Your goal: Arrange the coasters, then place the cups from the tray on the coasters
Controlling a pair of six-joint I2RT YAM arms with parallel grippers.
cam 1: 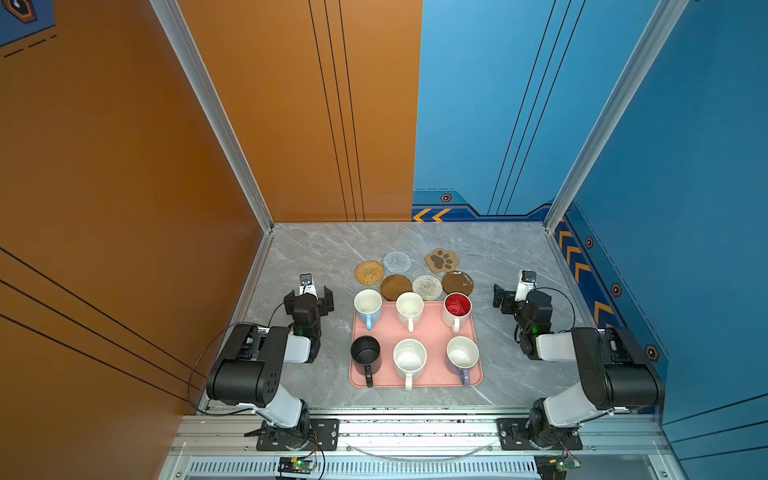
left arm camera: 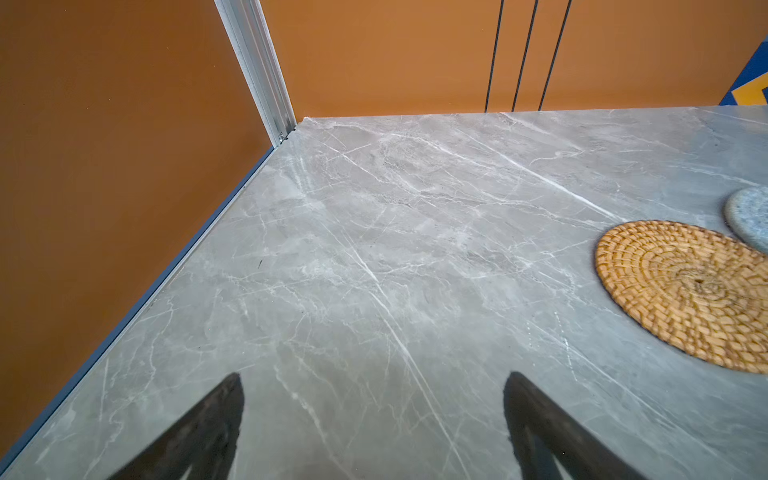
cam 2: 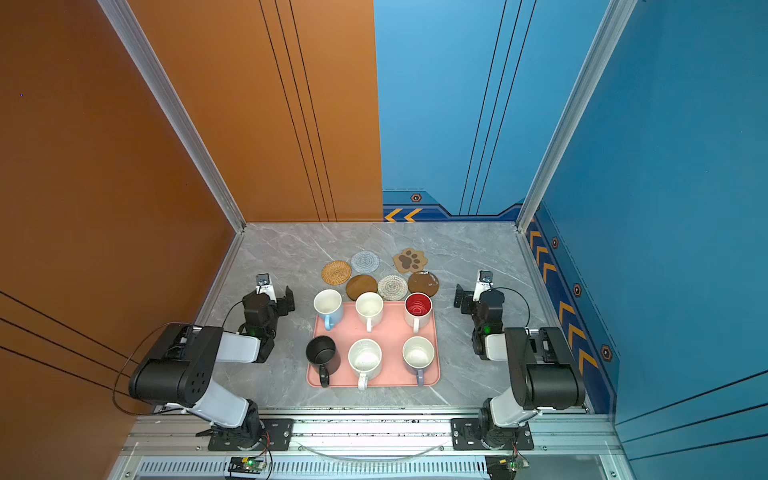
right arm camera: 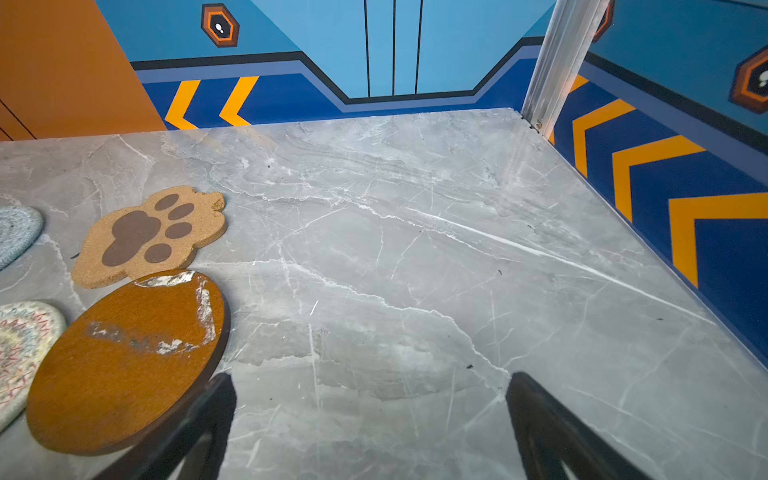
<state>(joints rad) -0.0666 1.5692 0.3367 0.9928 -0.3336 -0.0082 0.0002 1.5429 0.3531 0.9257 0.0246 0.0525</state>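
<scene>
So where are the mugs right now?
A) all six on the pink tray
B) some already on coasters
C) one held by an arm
A: all six mugs stand on the pink tray, and the coasters beyond it carry nothing.

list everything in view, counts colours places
round rattan coaster: 1, orange, beyond tray, leftmost
round woven rope coasters: 2, grey, beige, same cluster
round wooden coasters: 2, brown, cluster's near row
paw-shaped cork coaster: 1, tan, far row, right
handled mugs: 6, on tray; far row light blue, white, red-inside; near row black, speckled, lavender
rectangular tray: 1, pink, table centre
marble table: 1, grey, underneath
left gripper: 1, black, left of tray
right gripper: 1, black, right of tray
</scene>
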